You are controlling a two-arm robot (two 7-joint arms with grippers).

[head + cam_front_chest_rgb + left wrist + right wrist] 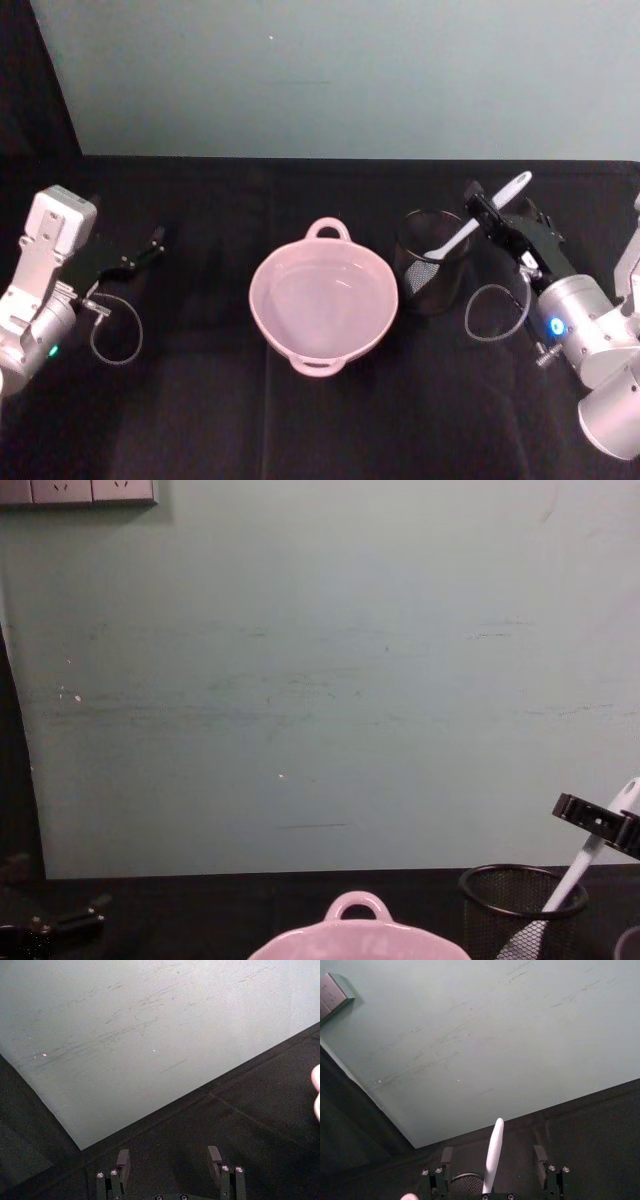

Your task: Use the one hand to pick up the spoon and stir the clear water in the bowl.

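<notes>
The spoon [478, 220] stands tilted in the black mesh cup [430, 265], scoop down and handle free above the rim, so I judge it easy to take; the pink bowl [256, 300] of water sits just beside the cup. My right claw [492, 1155] reaches forward, fingers wide on both sides of the handle, not touching it; my left claw [170, 1156] rests far left, also wide.

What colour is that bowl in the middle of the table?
The bowl is pale pink, seen best in the head view.
</notes>
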